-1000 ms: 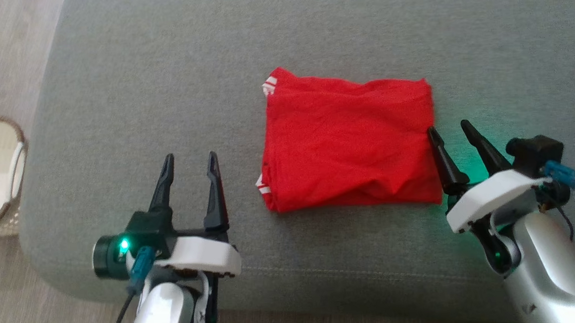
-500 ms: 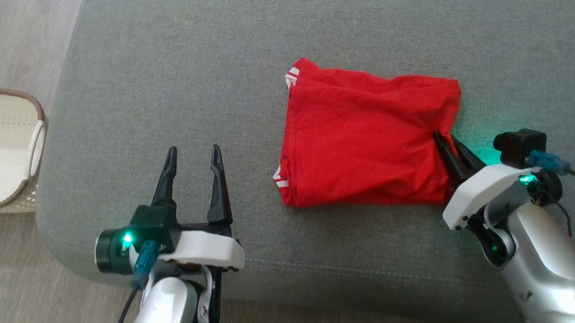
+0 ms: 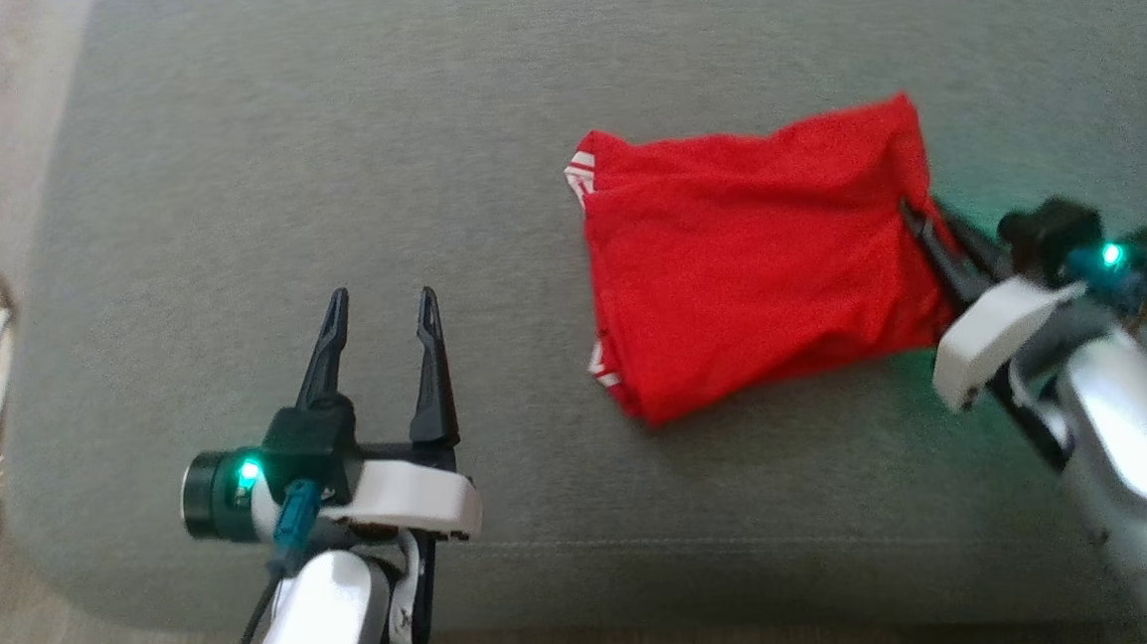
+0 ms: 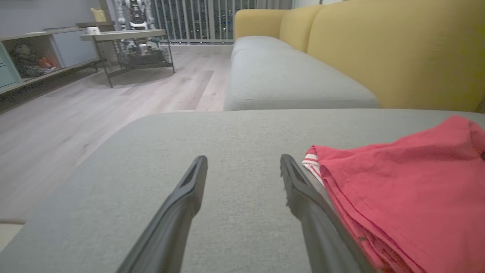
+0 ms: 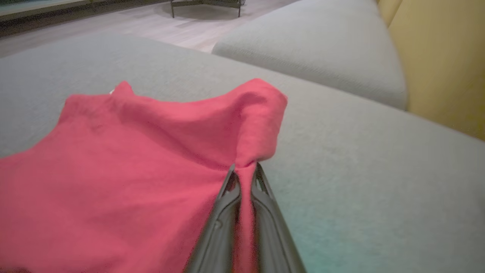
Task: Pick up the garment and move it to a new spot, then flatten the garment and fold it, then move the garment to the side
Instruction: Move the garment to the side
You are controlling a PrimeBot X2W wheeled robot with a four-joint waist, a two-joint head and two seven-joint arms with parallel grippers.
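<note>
On the grey cushion (image 3: 326, 178), right of centre in my head view, the red garment (image 3: 760, 271) has changed since a second ago. Then it lay flat, with the right gripper's fingers spread just off its 4 o'clock corner. Now its 3 o'clock edge is gathered into a pucker and tented up off the cushion, and the lower hem slants. The whole picture has shifted too, but that is the camera, not the cloth.

The right gripper (image 3: 917, 213) is clamped on that edge — in my right wrist view its fingers (image 5: 223, 212) pinch a fold of red between them. The left gripper (image 3: 380, 304) hovers over the cushion, spread wide and holding nothing, with the garment at its 2 o'clock — the cloth's near edge lies just beside one finger in the left wrist view.
</note>
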